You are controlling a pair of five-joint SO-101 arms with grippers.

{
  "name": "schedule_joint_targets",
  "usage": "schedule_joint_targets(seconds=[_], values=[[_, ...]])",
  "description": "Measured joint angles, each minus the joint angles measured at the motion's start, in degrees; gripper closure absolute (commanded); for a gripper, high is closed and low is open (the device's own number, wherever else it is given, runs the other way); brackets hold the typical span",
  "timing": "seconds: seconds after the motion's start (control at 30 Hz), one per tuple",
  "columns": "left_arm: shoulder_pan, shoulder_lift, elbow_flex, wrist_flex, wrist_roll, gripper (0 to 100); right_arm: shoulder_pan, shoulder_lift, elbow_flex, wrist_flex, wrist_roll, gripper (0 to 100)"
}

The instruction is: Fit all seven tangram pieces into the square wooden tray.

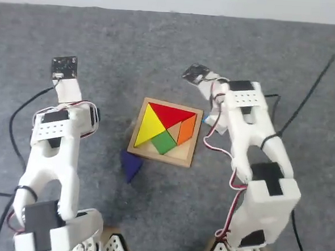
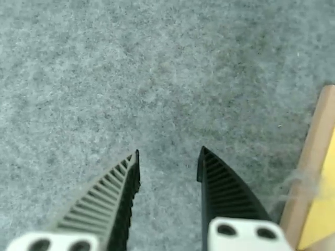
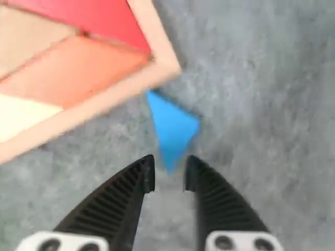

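The left gripper (image 2: 169, 151) hangs over the grey table (image 2: 157, 68) left of the square wooden tray (image 1: 154, 157), fingers spread wide on nothing. A dark blue piece (image 1: 131, 165) lies off the tray's near left corner. Red (image 1: 171, 113), yellow (image 1: 147, 129), green (image 1: 164, 141) and orange (image 1: 186, 129) pieces sit inside. Beside its right edge lies a light blue triangle (image 3: 172, 128), tip between the right gripper's (image 3: 168, 158) narrowly parted fingers
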Motion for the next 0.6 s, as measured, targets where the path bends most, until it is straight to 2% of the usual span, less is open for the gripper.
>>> schedule_joint_targets(seconds=[0.07, 0.2, 0.47, 0.53, 0.6], values=[[0.0, 0.0, 0.0, 0.0, -0.1, 82, -1.1, 1.3, 0.0, -1.2, 4.0, 68.6], [0.0, 0.0, 0.0, 0.0, -0.2, 82, -1.4, 3.6, 0.0, -2.5, 11.2, 68.5], [0.0, 0.0, 0.0, 0.0, -0.2, 82, -0.9, 8.5, -1.6, -3.4, 13.8, 69.1], [0.0, 0.0, 0.0, 0.0, -0.2, 82, -0.8, 9.2, -2.7, -3.3, 13.7, 75.1], [0.0, 0.0, 0.0, 0.0, -0.2, 82, -0.8, 9.5, -3.0, -3.3, 13.8, 85.8]])
